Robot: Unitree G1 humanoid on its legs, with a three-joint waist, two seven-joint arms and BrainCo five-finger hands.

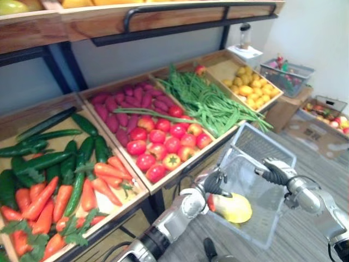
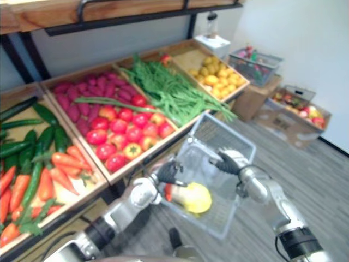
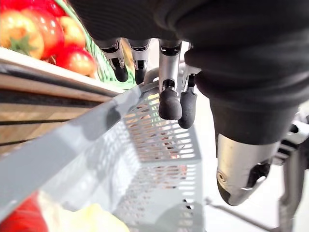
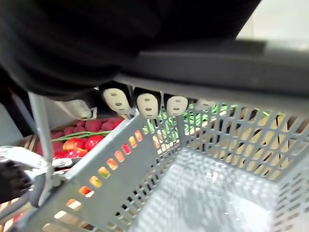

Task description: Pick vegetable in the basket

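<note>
Nearest us, our left hand (image 1: 214, 184) hangs just over one rim of the grey basket (image 1: 260, 146), its fingers (image 3: 170, 104) loose and nearly straight, gripping nothing. Our right hand (image 1: 275, 170) is curled around the basket's handle and carries it. A yellow-and-red vegetable (image 1: 233, 208) lies inside the basket, just below the left hand. We judge this piece placed. What is left is to lift the left hand clear, or to fetch more from the tomatoes (image 1: 158, 143) beyond the basket.
</note>
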